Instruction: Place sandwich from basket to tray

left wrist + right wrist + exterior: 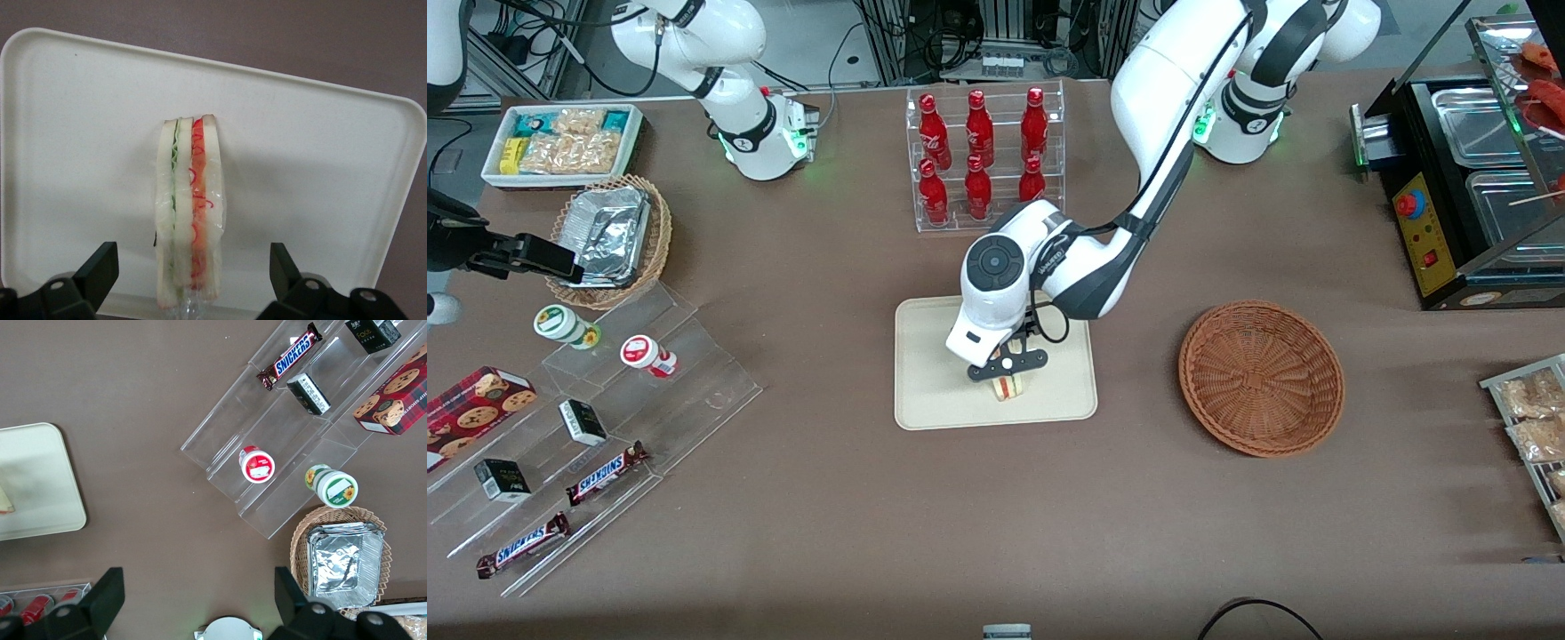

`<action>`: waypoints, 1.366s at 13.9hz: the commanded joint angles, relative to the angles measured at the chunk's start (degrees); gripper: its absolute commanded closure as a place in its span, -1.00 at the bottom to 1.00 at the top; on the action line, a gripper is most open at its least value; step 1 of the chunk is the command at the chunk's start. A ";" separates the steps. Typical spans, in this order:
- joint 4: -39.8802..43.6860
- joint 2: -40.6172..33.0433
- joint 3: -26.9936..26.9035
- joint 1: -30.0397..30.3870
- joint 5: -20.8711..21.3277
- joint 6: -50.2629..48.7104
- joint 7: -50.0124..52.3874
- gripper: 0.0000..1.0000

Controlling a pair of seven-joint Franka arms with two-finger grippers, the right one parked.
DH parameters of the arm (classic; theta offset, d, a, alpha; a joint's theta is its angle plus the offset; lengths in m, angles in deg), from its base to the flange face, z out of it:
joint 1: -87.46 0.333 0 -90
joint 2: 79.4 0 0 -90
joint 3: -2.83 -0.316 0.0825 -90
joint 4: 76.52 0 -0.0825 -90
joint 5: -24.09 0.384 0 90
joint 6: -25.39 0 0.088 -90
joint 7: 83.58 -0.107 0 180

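One triangular white-bread sandwich (189, 213) with red and green filling lying on flat cream rectangular tray (934, 400), near its middle. Left gripper (190, 280) hovering directly above, fingers (100, 267) spread wide, gripping nothing. Round reddish-brown wicker basket (1261, 378) sitting toward working arm's end.

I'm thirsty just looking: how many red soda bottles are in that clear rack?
6: three on the rack's upper step, three on the lower. None seem hidden. The pincer is open over the sandwich.
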 commanded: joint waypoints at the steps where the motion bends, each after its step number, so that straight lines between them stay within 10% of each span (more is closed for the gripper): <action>1: 0.03 -2.01 -0.50 0.41 -0.44 -2.85 0.09 -1.00; 9: -0.15 -9.91 -3.13 2.09 0.17 -8.20 -4.20 -1.00; 19: -12.70 -24.93 -3.67 14.03 -0.44 -17.80 -32.84 -1.00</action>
